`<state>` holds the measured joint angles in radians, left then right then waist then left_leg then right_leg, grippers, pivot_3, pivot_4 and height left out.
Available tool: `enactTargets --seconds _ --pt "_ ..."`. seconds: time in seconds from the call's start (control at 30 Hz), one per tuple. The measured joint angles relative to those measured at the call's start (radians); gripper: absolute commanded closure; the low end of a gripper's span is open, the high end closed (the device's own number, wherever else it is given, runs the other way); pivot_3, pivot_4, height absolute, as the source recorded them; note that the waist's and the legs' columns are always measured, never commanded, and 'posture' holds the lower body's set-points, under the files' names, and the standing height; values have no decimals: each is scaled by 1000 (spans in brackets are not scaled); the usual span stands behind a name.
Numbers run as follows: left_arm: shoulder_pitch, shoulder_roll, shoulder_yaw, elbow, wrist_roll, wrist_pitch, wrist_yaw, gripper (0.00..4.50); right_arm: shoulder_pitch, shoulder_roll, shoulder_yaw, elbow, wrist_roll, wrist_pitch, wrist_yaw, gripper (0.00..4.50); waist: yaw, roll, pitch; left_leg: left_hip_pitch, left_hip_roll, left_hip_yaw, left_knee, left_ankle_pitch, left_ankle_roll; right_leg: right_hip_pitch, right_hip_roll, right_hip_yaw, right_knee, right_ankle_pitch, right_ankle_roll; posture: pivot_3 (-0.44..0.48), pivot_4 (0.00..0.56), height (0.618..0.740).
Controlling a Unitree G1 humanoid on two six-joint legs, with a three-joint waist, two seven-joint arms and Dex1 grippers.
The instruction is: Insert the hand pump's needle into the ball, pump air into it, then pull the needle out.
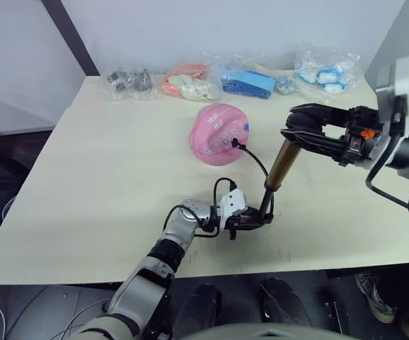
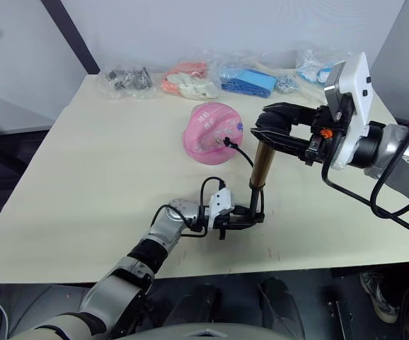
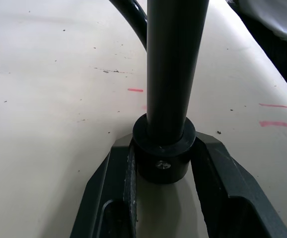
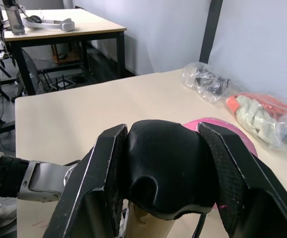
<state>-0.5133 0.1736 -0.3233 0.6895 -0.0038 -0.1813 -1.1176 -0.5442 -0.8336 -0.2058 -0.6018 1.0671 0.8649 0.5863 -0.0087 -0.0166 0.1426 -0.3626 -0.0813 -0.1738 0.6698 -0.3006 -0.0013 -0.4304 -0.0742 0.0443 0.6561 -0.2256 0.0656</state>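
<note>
Hand pump [image 1: 284, 161] stands nearly upright on the desk [image 1: 105, 184], leaning slightly right at the top, just right of centre toward the near edge. Left claw [image 1: 250, 219] is clamped on the black collar at the pump's foot; the left wrist view shows both fingers [image 3: 222, 173] pressed against that collar. Right claw [image 2: 272, 131] is closed on the black handle at the top, fingers on either side of the cap in the right wrist view.

Ball [image 1: 219, 133] sits on the desk just beyond and left of the pump, toward the far side. The thin black hose [image 1: 255, 160] arcs from the pump's foot up to the ball's near-right face, where its fitting meets the pink skin. The needle itself is too small to make out, so you cannot confirm seating depth.

Handling judgement:
- Pump: rigid and light, with a smooth, likely slippery metal barrel. Keep your holds on the black collar and handle, not the barrel.
- Hose: limp, carries no push. Any side pull transfers straight to the needle.
- Needle: thin, probably bends easily. Stroke along the barrel's axis only.
- Ball: soft, light, free to roll. It looks slightly flattened and will not resist a tug.

Bagged items [image 1: 190, 82] lie along the far edge, well apart from the work.
</note>
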Motion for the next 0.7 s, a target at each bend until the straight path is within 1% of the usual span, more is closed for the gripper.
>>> enactTargets --seconds 0.1,0.47,0.7 --pt "0 0 0 3 1 0 0 3384 57 27 35 -29 -49 -45 6 2689 -1 -1 -1 1 0 0 0 0 0 1 0 0 0 0 0 0 150 740" --pt "0 -1 1 7 0 0 1 3384 234 126 197 -43 -283 -203 22 2689 -1 -1 -2 2 -1 0 0 1 -1 2 1 0 0 0 0 0 150 740" --pt "0 -2 2 -1 -4 25 -2 3384 301 180 265 -12 -398 -262 26 2689 -2 -1 -2 2 -1 0 0 1 -2 2 1 0 0 0 0 0 150 740"
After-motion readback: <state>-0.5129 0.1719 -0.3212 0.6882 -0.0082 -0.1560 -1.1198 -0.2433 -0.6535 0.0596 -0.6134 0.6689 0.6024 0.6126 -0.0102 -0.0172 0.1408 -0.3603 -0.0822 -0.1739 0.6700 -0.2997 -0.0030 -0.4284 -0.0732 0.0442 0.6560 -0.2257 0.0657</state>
